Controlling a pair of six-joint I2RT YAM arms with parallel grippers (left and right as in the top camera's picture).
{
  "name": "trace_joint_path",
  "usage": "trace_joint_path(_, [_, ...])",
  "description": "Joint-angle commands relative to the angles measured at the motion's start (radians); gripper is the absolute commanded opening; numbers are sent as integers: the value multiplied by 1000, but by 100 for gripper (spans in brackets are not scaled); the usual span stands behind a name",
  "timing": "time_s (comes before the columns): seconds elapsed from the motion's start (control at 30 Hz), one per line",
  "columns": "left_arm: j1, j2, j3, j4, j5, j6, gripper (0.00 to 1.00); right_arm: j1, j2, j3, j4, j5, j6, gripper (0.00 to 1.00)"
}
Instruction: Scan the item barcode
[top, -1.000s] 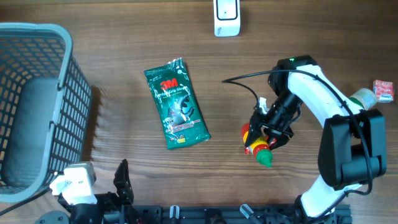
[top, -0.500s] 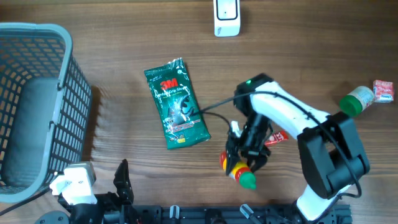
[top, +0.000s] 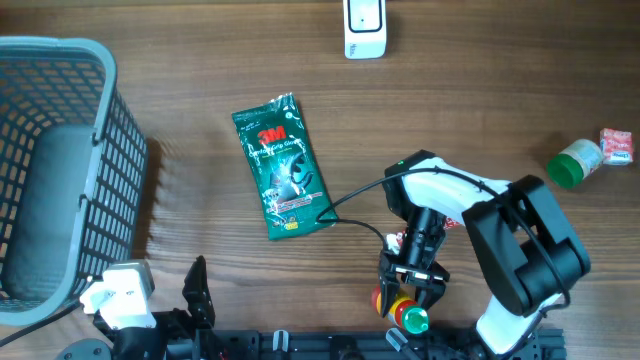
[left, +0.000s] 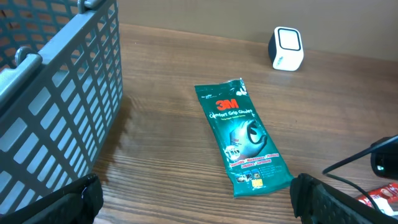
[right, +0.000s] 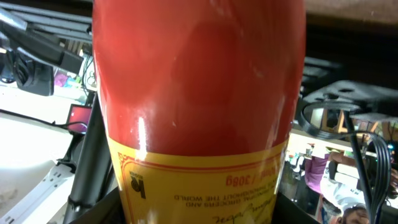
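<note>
My right gripper (top: 408, 291) is shut on a red bottle (top: 398, 305) with a yellow label and a green cap (top: 415, 320), and holds it at the table's front edge. In the right wrist view the bottle (right: 199, 93) fills the frame, its label upside down between the dark fingers; no barcode shows. The white scanner (top: 365, 28) stands at the far edge, well away from the bottle. My left gripper (left: 200, 208) hangs open over bare wood at the front left, nothing between its fingers (left: 78, 199).
A green 3M glove packet (top: 284, 166) lies flat mid-table. A grey mesh basket (top: 95, 150) fills the left side. At the right are a green-capped jar (top: 575, 163) and a small red packet (top: 617, 145). Another red packet (top: 452, 221) peeks from under the right arm.
My right arm has carried the bottle from the middle right of the table leftward and toward the front edge. The left arm has not moved.
</note>
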Motion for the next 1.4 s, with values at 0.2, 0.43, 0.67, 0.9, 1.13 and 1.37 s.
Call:
trace_joint_path(0.2, [5, -6, 1, 3, 12, -13, 100, 0, 94, 29, 17, -9, -29, 44])
trace_joint_path(0.43, [5, -6, 1, 3, 12, -13, 100, -21, 110, 101, 14, 40, -18, 50])
trace_joint_path(0.67, [5, -6, 1, 3, 12, -13, 100, -54, 182, 102, 14, 40, -43, 50])
trace_joint_path(0.9, [5, -6, 1, 3, 12, -13, 100, -70, 208, 203, -24, 55, -50, 69])
trace_joint_path(1.13, [5, -6, 1, 3, 12, -13, 100, -123, 208, 429, -23, 144, 6, 80])
trace_joint_path(1.37, [5, -6, 1, 3, 12, -13, 100, -171, 203, 493, -24, 163, 16, 99])
